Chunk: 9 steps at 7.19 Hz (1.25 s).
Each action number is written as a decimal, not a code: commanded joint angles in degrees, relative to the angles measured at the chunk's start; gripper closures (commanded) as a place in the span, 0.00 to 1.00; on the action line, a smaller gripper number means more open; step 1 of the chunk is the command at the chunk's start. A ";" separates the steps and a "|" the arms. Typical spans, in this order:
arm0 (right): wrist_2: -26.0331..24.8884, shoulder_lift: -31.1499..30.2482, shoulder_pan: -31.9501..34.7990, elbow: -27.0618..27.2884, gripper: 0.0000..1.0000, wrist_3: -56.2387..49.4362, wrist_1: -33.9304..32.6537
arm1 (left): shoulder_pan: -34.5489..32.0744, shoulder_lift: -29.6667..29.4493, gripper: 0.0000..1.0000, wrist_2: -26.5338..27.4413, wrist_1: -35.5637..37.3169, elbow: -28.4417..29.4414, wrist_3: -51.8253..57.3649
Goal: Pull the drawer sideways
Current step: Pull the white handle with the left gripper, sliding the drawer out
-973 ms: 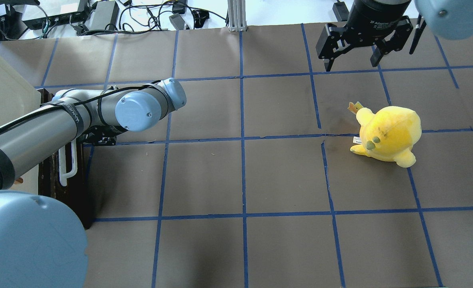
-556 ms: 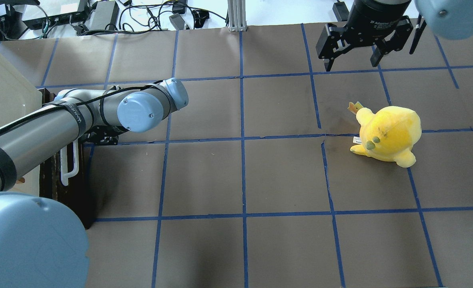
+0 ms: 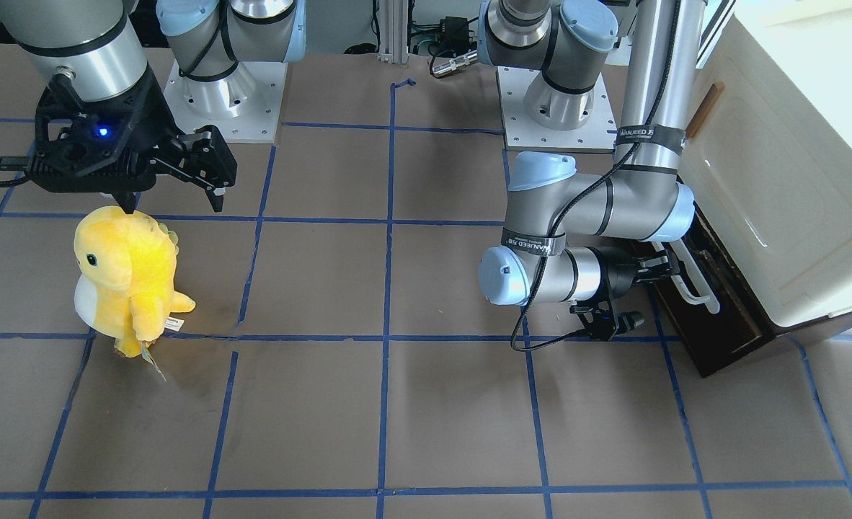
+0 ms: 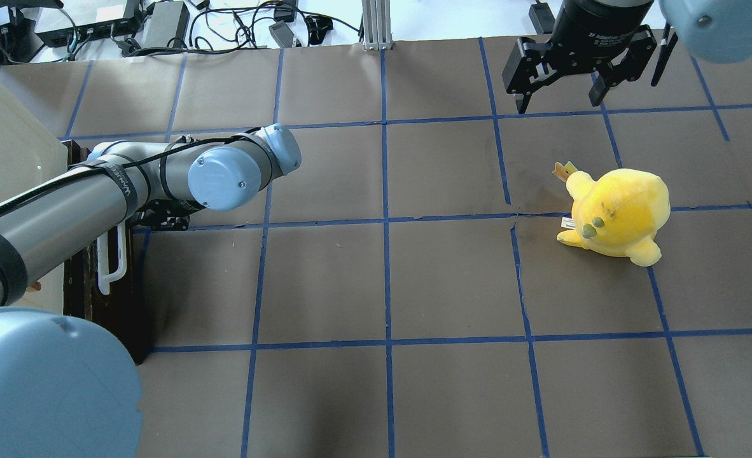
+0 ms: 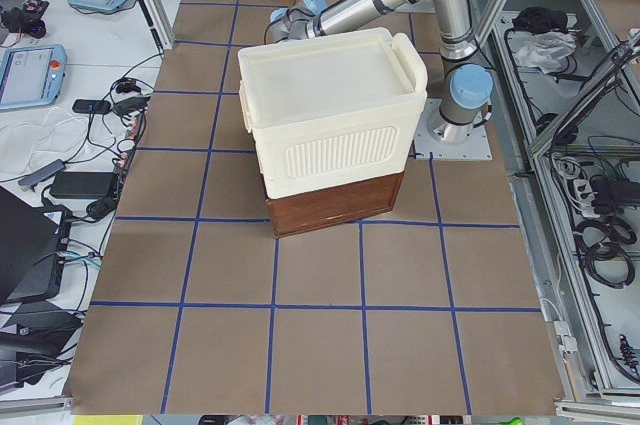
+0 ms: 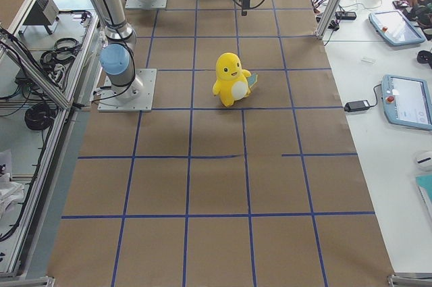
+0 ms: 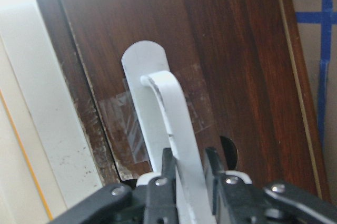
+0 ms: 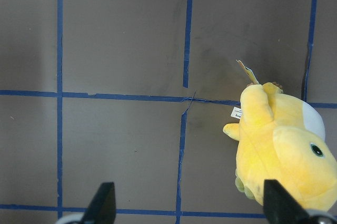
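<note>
The drawer (image 7: 231, 60) has a dark brown wooden front and a long white bar handle (image 7: 171, 113); it sits low under a cream cabinet (image 3: 779, 194). My left gripper (image 7: 187, 168) is shut on the handle near its upper mount, one finger on each side of the bar. In the front view the left gripper (image 3: 662, 270) reaches sideways to the handle (image 3: 700, 290). In the overhead view the handle (image 4: 114, 264) shows below my left forearm, which hides the fingers. My right gripper (image 4: 564, 95) is open and empty, raised at the far right.
A yellow plush toy (image 4: 614, 213) stands on the brown paper table right of centre, just below my right gripper (image 3: 174, 198). It also shows in the right wrist view (image 8: 287, 150). The cream cabinet (image 5: 330, 115) fills the table's left end. Cables and boxes lie beyond the far edge.
My left arm has shifted slightly to the right in the overhead view, and the handle and drawer front have come a little to the right with it. The right arm has not moved.
</note>
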 commanded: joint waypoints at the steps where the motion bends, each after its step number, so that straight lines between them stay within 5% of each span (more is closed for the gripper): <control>1: 0.00 0.00 0.00 0.00 0.00 0.02 0.00 | -0.07 -0.14 0.88 -0.09 0.11 0.17 0.01; 9: 0.00 0.00 0.00 0.00 0.00 0.02 0.00 | -0.60 -0.76 0.88 -1.67 0.46 1.84 1.07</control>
